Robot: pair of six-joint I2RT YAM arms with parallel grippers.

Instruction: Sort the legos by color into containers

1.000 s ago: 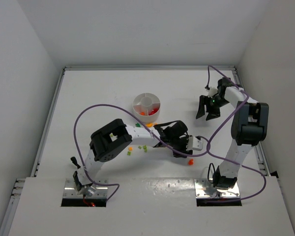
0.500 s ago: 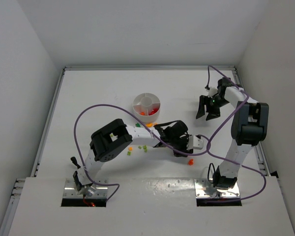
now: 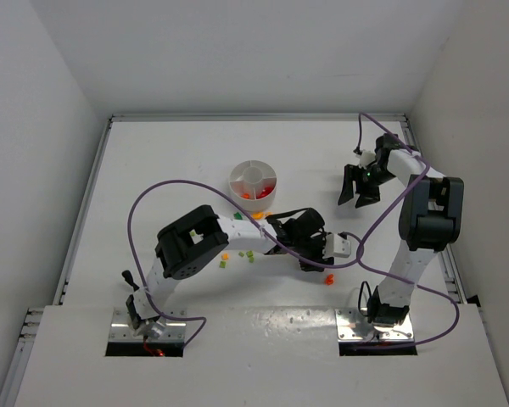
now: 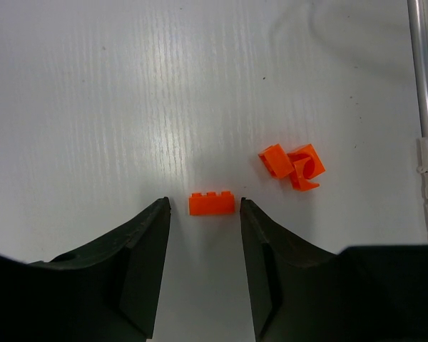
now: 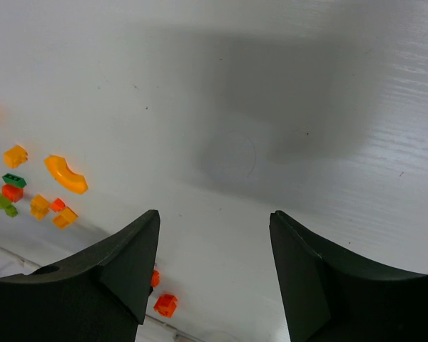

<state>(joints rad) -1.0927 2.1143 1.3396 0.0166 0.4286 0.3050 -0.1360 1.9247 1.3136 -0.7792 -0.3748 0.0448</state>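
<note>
The left pincer (image 4: pixel 203 204) stands half open and holds nothing. One orange brick (image 4: pixel 212 204) lies flat on the table (image 4: pixel 93 107), at the low centre of the left wrist view, right between the two finger tips. Its long axis runs left to right in the frame, along the line from one finger to the other, so I judge that the fingers would close on its short ends. The gap at the left finger is larger than at the right one. Two more orange pieces (image 4: pixel 292 165) lie touching each other, near, to the upper right.

The left arm is much nearer. The right pincer (image 5: pixel 214 215) hangs wide and empty, far in the upper right of the top view. The white dish (image 3: pixel 236 181) is well apart, at upper centre.

Compared with the earlier top view, almost nothing has moved.
</note>
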